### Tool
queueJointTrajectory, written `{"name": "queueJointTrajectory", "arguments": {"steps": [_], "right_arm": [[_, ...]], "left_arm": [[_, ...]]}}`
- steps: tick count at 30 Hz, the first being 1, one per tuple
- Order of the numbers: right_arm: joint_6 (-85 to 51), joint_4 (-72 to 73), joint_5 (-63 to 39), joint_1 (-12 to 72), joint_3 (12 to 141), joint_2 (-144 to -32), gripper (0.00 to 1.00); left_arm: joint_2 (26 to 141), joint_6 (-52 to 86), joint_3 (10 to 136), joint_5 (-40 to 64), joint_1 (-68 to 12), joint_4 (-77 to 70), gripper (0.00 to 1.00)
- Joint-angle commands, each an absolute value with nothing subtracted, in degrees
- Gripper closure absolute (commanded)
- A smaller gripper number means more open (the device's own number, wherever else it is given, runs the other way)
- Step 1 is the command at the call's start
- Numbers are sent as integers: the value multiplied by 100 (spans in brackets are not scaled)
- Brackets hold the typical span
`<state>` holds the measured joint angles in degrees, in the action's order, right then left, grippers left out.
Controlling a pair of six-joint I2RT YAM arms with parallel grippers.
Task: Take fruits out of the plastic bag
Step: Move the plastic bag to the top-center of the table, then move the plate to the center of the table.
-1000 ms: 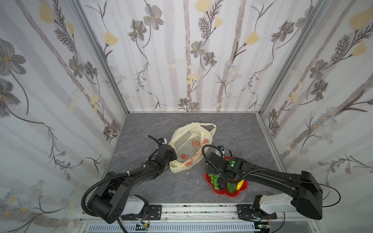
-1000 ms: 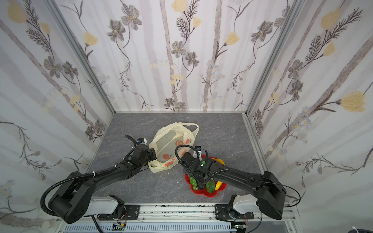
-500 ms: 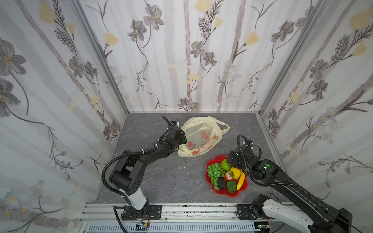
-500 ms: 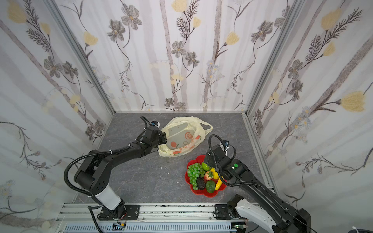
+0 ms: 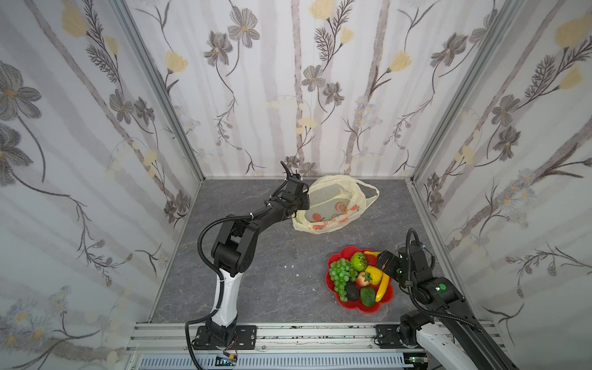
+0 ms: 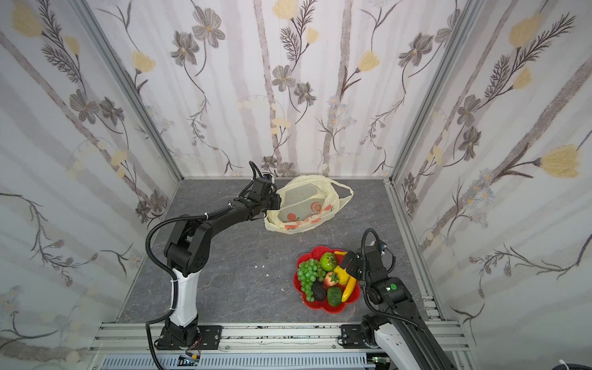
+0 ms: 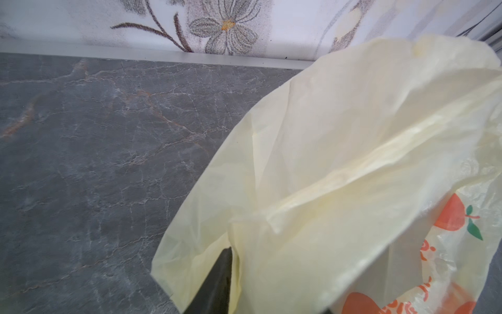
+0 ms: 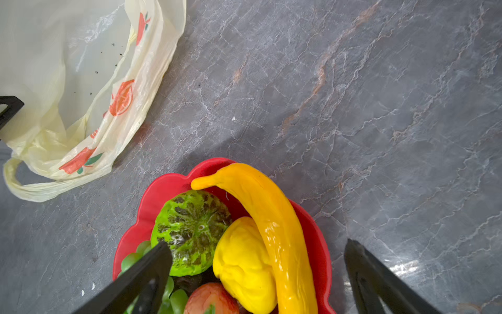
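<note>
Right gripper point(image 8: 258, 243): spread wide in wrist view | left gripper point(image 5: 301, 201): plastic bag point(image 7: 339, 136) drapes it, grip unclear

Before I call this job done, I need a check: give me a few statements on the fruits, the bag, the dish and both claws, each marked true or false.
1. Several fruits lie piled in the red dish. True.
2. The right claw grips the banana. False: its jaws stand wide open over the dish, holding nothing.
3. The plastic bag lies near the back wall, apart from the dish. True.
4. The grape bunch sits inside the bag. False: it lies in the dish.
5. The left claw hangs over the dish. False: it is at the bag's edge.
</note>
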<state>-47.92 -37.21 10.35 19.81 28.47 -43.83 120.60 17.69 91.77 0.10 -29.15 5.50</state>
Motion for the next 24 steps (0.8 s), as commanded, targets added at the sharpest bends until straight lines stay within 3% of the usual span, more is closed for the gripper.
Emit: {"name": "queueJointTrajectory", "arguments": {"steps": [1, 5, 9, 18, 24], "right_arm": [[-5114, -3544, 912, 1970, 2687, -4304, 0], [-5245, -3588, 869, 1973, 2536, -4168, 0], [-5365, -3683, 929, 1975, 2468, -4140, 0], [-5604, -3607, 771, 1976, 2306, -4149, 0], [-5817, -3425, 536, 1988, 2067, -4141, 0]], "left_arm": [[12033, 1557, 9399, -406, -2951, 989, 42], [11751, 1593, 9424, -649, -3032, 1222, 17], [11383, 1694, 9361, -702, -3128, 1407, 0], [10351, 2224, 8790, -1145, -3303, 1504, 0], [9335, 2523, 7493, -1536, -3367, 790, 0]]}}
